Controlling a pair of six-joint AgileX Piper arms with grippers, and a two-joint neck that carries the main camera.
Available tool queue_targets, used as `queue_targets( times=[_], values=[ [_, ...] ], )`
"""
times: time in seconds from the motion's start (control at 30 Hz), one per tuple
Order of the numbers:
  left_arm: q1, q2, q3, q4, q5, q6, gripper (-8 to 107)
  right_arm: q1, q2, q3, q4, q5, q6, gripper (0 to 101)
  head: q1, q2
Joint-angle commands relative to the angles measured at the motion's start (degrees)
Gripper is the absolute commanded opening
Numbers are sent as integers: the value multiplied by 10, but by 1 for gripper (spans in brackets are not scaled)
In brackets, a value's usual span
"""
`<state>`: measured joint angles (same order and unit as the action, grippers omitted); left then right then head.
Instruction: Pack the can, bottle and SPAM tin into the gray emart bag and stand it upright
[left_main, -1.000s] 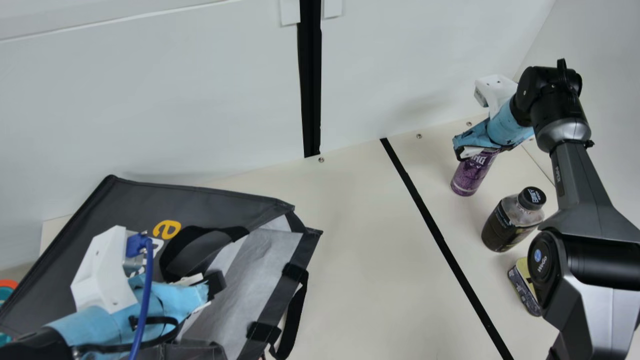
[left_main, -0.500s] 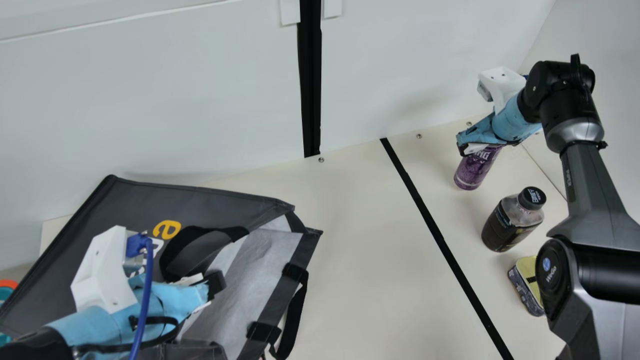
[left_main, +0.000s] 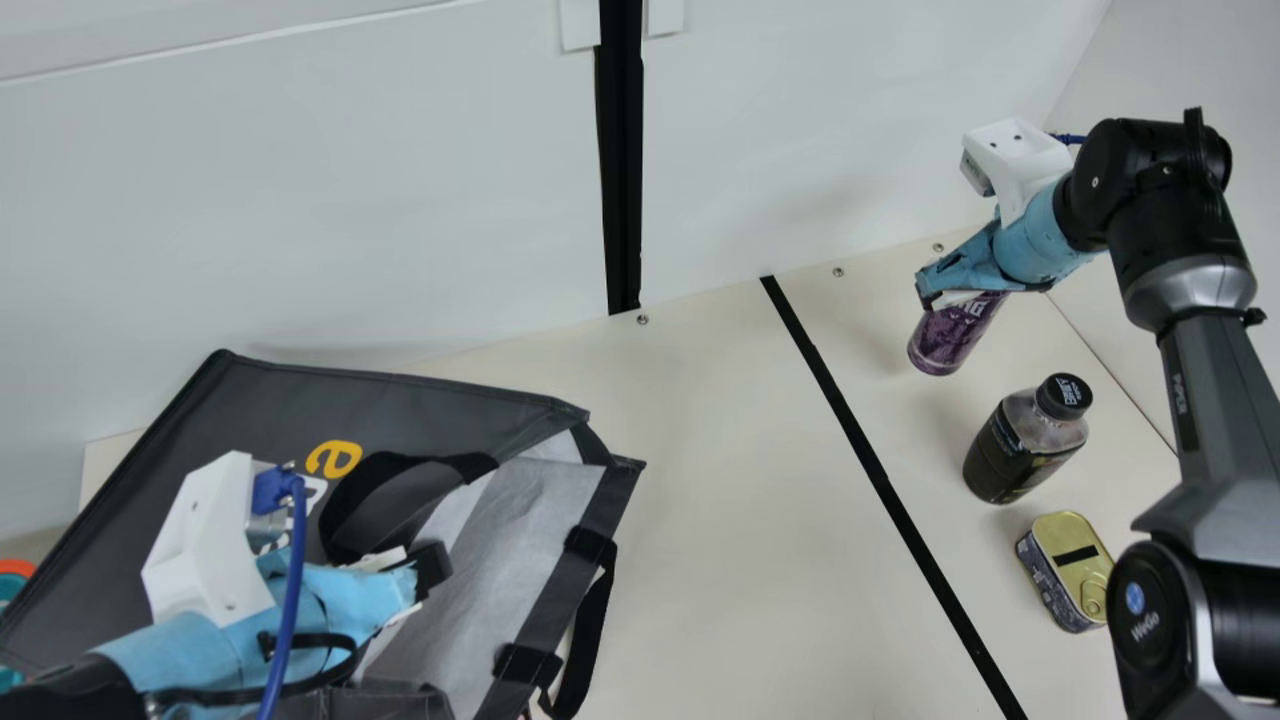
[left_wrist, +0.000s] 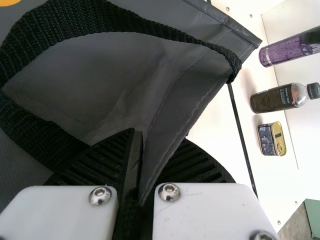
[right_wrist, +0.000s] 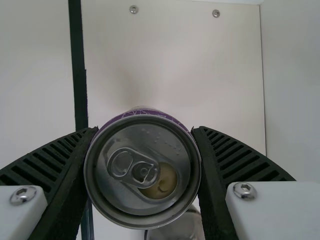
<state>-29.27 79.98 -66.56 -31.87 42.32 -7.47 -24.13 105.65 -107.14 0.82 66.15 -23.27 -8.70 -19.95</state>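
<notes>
Wall, pale and smooth, spans the upper part of your main view, above the cream table with its slanting black line. At lower left you have the gray emart bag, lying over with its pale, creased lining showing; what it may hold, you cannot tell. Your left gripper crosses in front of it, closed on a fold of its smooth fabric, beside a loop of coarse black webbing. Your right arm stands along the right edge, its lower joint close beside the tin. At right of the frame, the rounded, black-capped bottle stands between can and tin. Above it, your right gripper has its ribbed fingers closed around the purple metal can, which leans. Lowest at right sits the SPAM tin, round-cornered, with a gold pull-tab lid.
</notes>
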Motion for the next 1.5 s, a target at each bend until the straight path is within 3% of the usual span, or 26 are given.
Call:
queue_targets(
  times=[0.0, 0.8, 1.47],
  values=[
    [0, 0, 0, 0, 0, 0, -8, 3, -20, 16, 0, -1, -3, 0, -13, 0],
    [0, 0, 0, 0, 0, 0, -8, 37, -211, 156, 33, 37, -61, 0, -13, 0],
    [0, 0, 0, 0, 0, 0, -8, 79, -316, 269, 73, 37, -115, 0, -13, 0]
  ],
)
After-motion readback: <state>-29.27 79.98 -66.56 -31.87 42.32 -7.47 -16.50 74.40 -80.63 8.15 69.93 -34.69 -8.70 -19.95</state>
